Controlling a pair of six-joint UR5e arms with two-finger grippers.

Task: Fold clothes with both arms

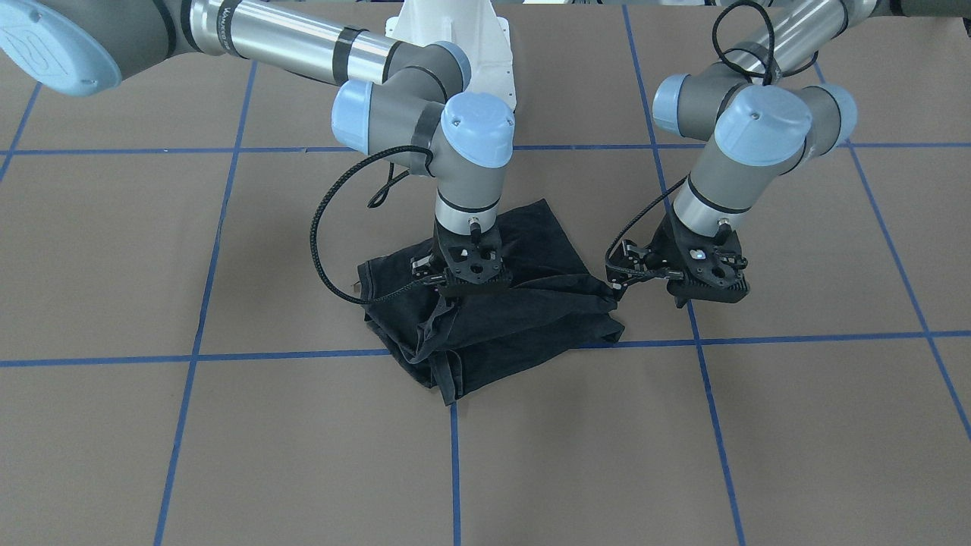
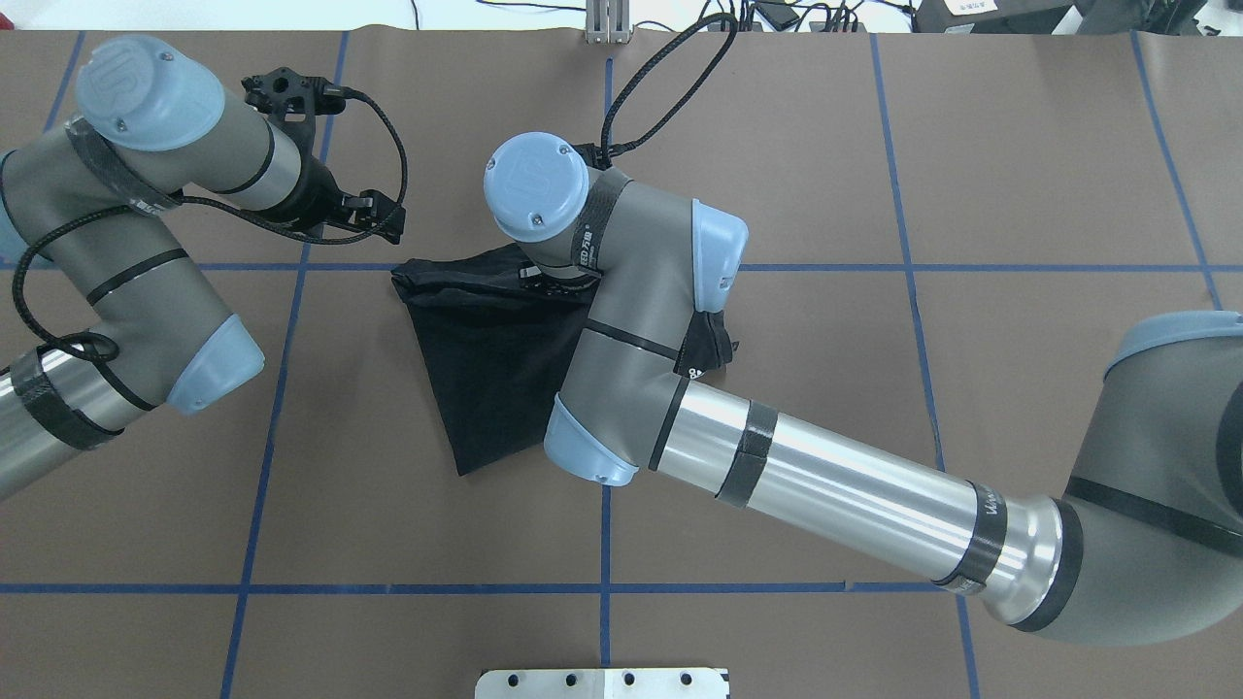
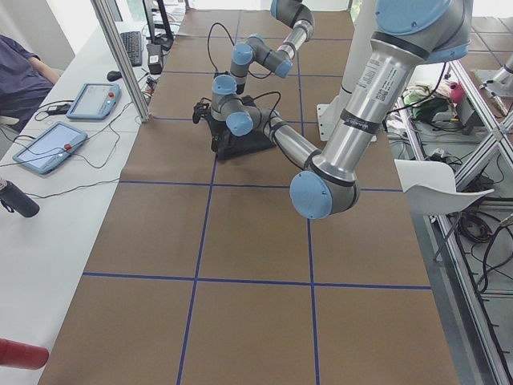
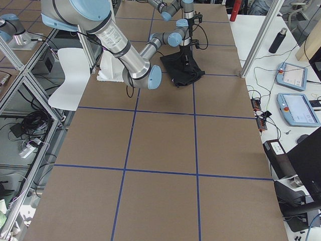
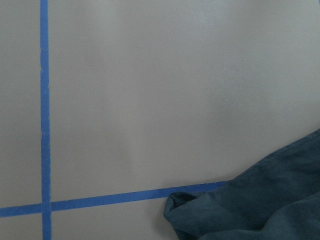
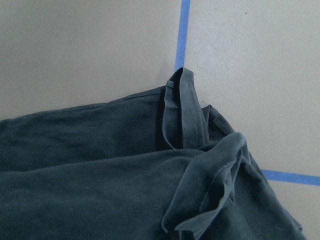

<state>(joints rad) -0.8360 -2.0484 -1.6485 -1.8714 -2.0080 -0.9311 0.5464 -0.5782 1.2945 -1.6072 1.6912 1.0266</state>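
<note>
The black T-shirt (image 1: 516,326) lies as a wrinkled, folded bundle on the brown table (image 1: 796,425), with no print showing. From overhead the T-shirt (image 2: 476,369) is a dark wedge half covered by my right arm. My right gripper (image 1: 466,292) is held above the bundle, where cloth gathers up into it, and it is still closing; its fingers are hidden. The right wrist view shows bunched cloth (image 6: 100,175) and bare, taped table. My left gripper (image 1: 709,296) hangs open well above bare table beside the shirt's corner (image 5: 270,200), touching nothing. In the overhead view the left gripper (image 2: 374,214) is beside that same corner.
Blue tape lines (image 1: 455,470) grid the table. The white pedestal base (image 1: 455,30) stands behind the shirt. A metal plate (image 2: 602,682) sits at the near edge. A side bench holds tablets (image 3: 48,144), and a person (image 3: 20,72) sits there.
</note>
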